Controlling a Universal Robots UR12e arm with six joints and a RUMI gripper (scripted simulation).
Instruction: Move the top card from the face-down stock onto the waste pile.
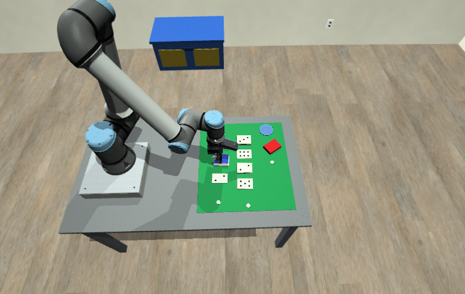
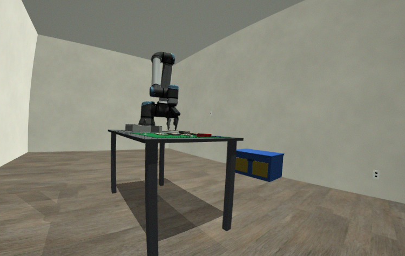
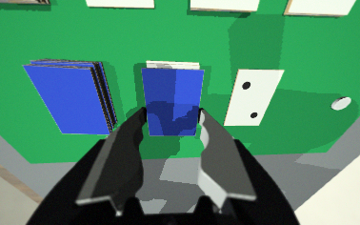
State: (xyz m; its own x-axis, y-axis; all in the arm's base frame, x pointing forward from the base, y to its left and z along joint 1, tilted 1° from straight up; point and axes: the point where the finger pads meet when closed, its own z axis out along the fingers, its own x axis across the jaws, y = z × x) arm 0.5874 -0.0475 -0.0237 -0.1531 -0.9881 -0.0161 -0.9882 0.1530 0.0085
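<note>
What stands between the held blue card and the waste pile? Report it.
Nothing visible. The hand grips the blue card right over the waste pile, whose white edge peeks out behind it; the stock lies aside.
</note>
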